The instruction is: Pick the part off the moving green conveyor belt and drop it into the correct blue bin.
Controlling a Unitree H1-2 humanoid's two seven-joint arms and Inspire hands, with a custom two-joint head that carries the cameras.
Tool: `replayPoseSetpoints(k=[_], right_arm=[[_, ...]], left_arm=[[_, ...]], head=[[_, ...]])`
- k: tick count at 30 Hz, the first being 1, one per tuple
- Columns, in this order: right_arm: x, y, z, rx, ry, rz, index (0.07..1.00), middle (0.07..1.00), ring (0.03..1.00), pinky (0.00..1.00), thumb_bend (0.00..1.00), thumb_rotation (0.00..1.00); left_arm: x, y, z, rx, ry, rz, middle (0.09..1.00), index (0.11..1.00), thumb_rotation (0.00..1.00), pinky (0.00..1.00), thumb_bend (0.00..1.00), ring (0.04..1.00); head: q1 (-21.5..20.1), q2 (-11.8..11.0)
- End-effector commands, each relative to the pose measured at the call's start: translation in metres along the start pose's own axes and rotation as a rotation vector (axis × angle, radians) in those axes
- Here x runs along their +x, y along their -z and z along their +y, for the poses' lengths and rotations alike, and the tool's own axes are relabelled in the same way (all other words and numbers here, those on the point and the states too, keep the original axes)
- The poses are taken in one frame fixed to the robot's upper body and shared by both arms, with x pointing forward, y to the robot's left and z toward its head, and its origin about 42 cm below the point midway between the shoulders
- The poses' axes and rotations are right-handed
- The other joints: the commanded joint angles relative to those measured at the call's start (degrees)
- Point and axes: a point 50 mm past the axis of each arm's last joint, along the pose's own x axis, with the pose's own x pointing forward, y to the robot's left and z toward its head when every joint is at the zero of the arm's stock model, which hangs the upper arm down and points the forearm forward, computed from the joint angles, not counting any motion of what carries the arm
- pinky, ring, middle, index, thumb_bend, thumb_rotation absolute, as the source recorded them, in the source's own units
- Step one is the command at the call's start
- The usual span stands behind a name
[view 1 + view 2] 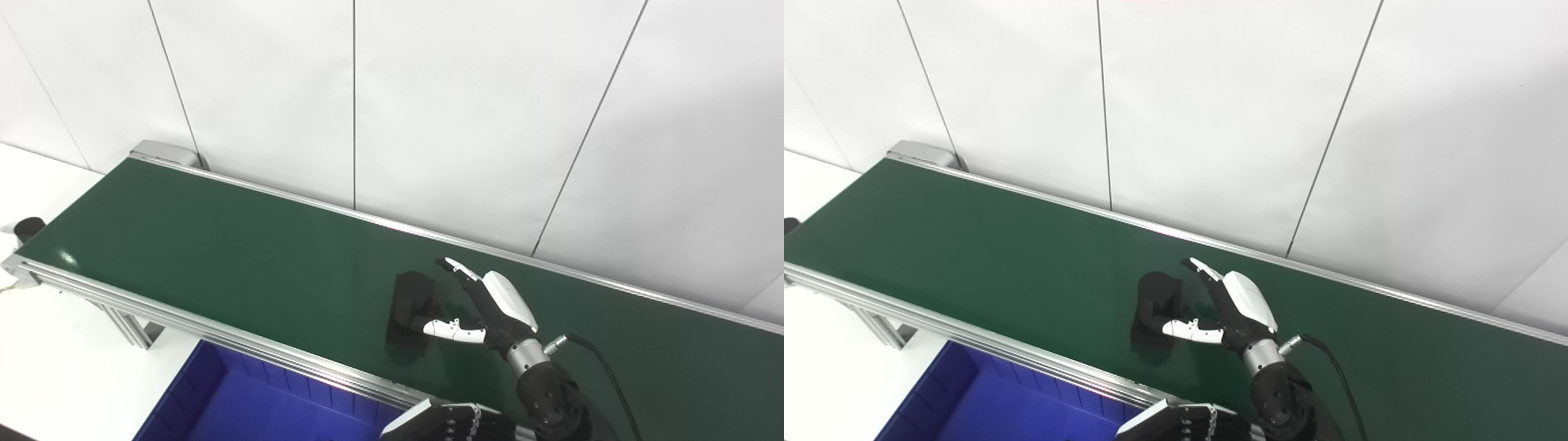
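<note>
Black part (411, 304) rides green belt (214, 245) w/ right hand (490, 306) spread open beside it, holding nothing, fingers & thumb bracketing it, prob. to grab.

Lab or factory test cell, judging by kit: green conveyor belt (214, 245) w/ aluminium side rails, on extruded metal legs (125, 324); plain white wall panels (465, 104) behind; blue plastic bin (257, 398) below belt edge; white table (49, 361) under rig.
</note>
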Motion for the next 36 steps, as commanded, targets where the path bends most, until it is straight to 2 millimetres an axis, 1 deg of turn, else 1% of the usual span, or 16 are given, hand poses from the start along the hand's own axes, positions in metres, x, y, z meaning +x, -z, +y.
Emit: replayPoseSetpoints(k=[1,10,17,20,22,23,24,26,28,29,30,31,33,36], right_arm=[[0.011,-0.021,-0.013,-0.019,0.041,-0.085,0.908,0.908,0.914,0.85,0.77,0.57],[0.012,-0.014,-0.002,-0.049,0.021,-0.063,0.900,0.896,0.887,0.82,0.79,0.53],[0.012,-0.009,0.003,-0.073,0.029,-0.065,0.886,0.880,0.858,0.79,0.79,0.46],[0.010,-0.005,0.003,-0.079,0.046,-0.068,0.870,0.868,0.848,0.78,0.79,0.41],[0.009,-0.003,0.004,-0.095,0.065,-0.071,0.845,0.844,0.822,0.75,0.78,0.33],[0.009,-0.002,0.004,-0.101,0.075,-0.071,0.838,0.835,0.814,0.74,0.77,0.31],[0.008,-0.001,0.004,-0.104,0.093,-0.076,0.825,0.820,0.802,0.73,0.76,0.28],[0.008,0.000,0.003,-0.112,0.133,-0.091,0.722,0.716,0.715,0.66,0.71,0.08],[0.008,0.001,0.003,-0.110,0.165,-0.099,0.697,0.689,0.694,0.65,0.70,0.04],[0.008,0.002,0.003,-0.105,0.178,-0.101,0.590,0.599,0.650,0.62,0.61,0.02],[0.008,0.001,0.003,-0.104,0.193,-0.101,0.536,0.553,0.627,0.60,0.57,0.01],[0.008,0.001,0.003,-0.104,0.203,-0.101,0.511,0.516,0.589,0.57,0.54,0.00],[0.008,-0.001,0.001,-0.103,0.218,-0.103,0.491,0.499,0.571,0.55,0.53,0.00],[0.007,-0.003,-0.002,-0.104,0.232,-0.112,0.493,0.492,0.558,0.54,0.52,0.00]], left_arm=[[0.010,-0.012,-0.002,0.021,0.017,-0.065,0.744,0.742,0.24,0.78,1.00,0.765],[0.008,-0.014,-0.002,0.018,0.019,-0.065,0.742,0.740,0.24,0.77,1.00,0.762],[0.007,-0.015,-0.002,0.013,0.012,-0.065,0.741,0.735,0.25,0.78,1.00,0.762],[0.006,-0.015,-0.002,0.014,0.012,-0.067,0.744,0.738,0.24,0.78,1.00,0.766],[0.005,-0.015,-0.001,0.015,0.013,-0.072,0.746,0.740,0.24,0.78,1.00,0.768],[0.005,-0.015,-0.001,0.017,0.012,-0.071,0.746,0.740,0.24,0.78,1.00,0.768],[0.005,-0.015,-0.001,0.016,0.010,-0.070,0.746,0.740,0.24,0.78,1.00,0.768],[0.004,-0.015,-0.001,0.013,0.007,-0.067,0.747,0.740,0.24,0.79,1.00,0.770],[0.004,-0.015,0.000,0.011,0.005,-0.065,0.748,0.740,0.24,0.79,1.00,0.771],[0.003,-0.015,0.000,0.011,0.005,-0.063,0.748,0.740,0.24,0.79,1.00,0.772],[0.003,-0.015,0.000,0.009,0.004,-0.063,0.748,0.740,0.24,0.79,1.00,0.772],[0.003,-0.016,0.000,0.008,0.003,-0.063,0.748,0.739,0.25,0.79,1.00,0.771],[0.003,-0.016,0.000,0.006,0.001,-0.060,0.749,0.739,0.25,0.79,1.00,0.773],[0.002,-0.016,0.001,0.008,-0.001,-0.059,0.750,0.739,0.25,0.79,1.00,0.774]], head=[[-0.04,0.10],[-0.22,0.72],[-0.43,1.00],[-0.70,1.29],[-0.73,1.36],[-0.73,1.41],[-0.74,1.41],[-0.80,1.45],[-0.85,1.48],[-0.87,1.49],[-0.93,1.57],[-0.93,1.57],[-1.00,1.58],[-1.09,1.63]])
